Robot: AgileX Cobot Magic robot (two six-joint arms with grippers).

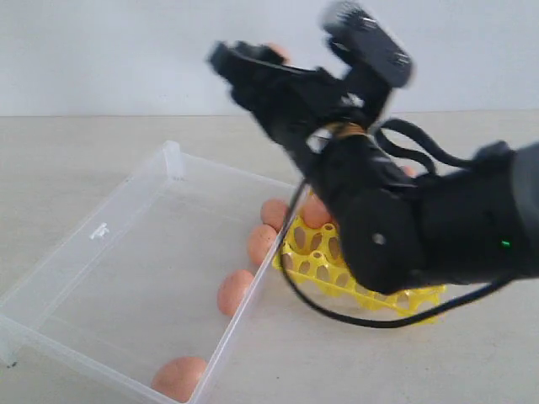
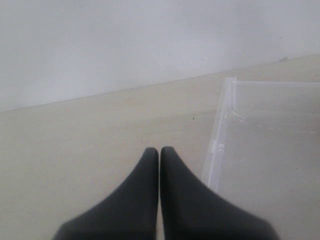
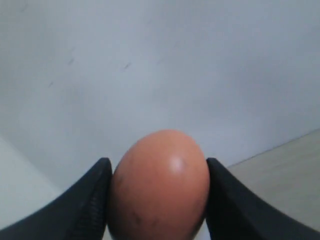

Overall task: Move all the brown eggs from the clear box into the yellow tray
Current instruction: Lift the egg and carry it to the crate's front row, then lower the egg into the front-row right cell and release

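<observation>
Table (image 1: 67, 168): carries the box (image 1: 173, 158) at left and the egg tray (image 1: 316, 271) just right of it, against the box's right wall.
Box: four eggs (image 1: 234, 291) in a row along the inside of that wall, front corner to rear.
Egg tray: largely behind the right arm (image 1: 438, 227).
Right pincer (image 3: 157, 162): raised above the box's rear, held egg (image 3: 157, 187) between its jaws.
Left pincer (image 2: 159, 150): over the table, just outside a box wall.
</observation>
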